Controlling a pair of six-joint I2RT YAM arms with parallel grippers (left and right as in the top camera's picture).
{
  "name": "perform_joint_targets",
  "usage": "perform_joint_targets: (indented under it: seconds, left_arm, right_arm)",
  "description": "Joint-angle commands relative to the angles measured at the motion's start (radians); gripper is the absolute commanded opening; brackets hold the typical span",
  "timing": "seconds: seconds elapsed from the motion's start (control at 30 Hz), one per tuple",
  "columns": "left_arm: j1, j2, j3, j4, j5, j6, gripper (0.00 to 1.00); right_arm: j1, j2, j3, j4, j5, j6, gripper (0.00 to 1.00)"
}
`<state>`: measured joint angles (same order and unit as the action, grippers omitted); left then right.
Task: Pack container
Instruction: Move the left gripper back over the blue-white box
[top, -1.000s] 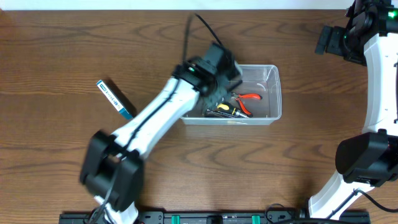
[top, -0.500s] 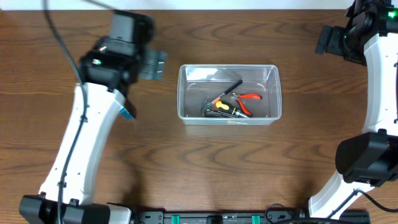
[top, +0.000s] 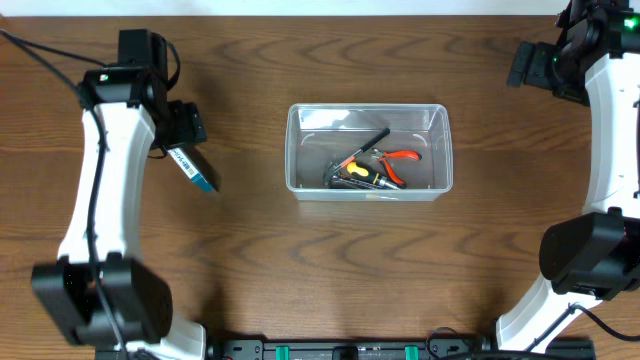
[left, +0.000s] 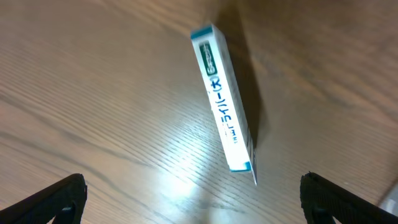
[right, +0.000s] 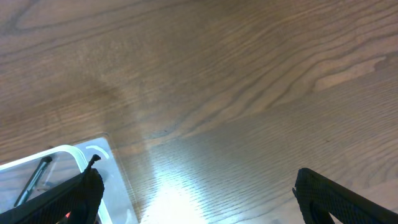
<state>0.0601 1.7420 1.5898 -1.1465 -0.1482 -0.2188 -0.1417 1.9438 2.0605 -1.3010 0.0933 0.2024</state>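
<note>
The clear plastic container (top: 440, 150) sits mid-table with red-handled pliers (top: 400, 157), a yellow-and-black tool (top: 358, 172) and a black tool (top: 372, 139) inside; its corner shows in the right wrist view (right: 74, 155). A small blue-and-white box (top: 190, 166) lies left of it and shows in the left wrist view (left: 225, 102). My left gripper (top: 190, 125) is open and empty, high above the box (left: 189, 199). My right gripper (top: 522, 62) is open and empty at the far right, high over bare table (right: 196, 199).
The table's far edge runs along the top of the overhead view. A black rail (top: 340, 350) lies along the front edge. My right arm's base (top: 585, 260) stands at the right front.
My left arm has swung from over the container to the left and now hangs over the blue-and-white box. The right arm has not moved.
</note>
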Motion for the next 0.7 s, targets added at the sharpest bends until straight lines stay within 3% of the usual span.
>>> perform_joint_targets:
  seconds: [0.0, 0.47, 0.5, 0.63, 0.67]
  left_arm:
    - [0.016, 0.090, -0.016, -0.004, 0.078, -0.072, 0.98]
    - [0.025, 0.371, -0.016, 0.024, 0.187, -0.161, 0.99]
    - [0.025, 0.380, -0.016, 0.032, 0.206, -0.161, 0.89]
    - [0.028, 0.386, -0.015, 0.056, 0.262, -0.161, 0.30]
    - [0.029, 0.385, -0.014, 0.060, 0.271, -0.161, 0.20]
  right_arm:
    - [-0.001, -0.002, 0.013, -0.001, 0.000, 0.014, 0.99]
    - [-0.001, -0.002, 0.013, -0.001, 0.000, 0.014, 0.99]
    - [-0.001, -0.002, 0.013, -0.001, 0.000, 0.014, 0.99]
    - [-0.001, -0.002, 0.013, -0.001, 0.000, 0.014, 0.99]
    - [-0.001, -0.002, 0.013, -0.001, 0.000, 0.014, 0.99]
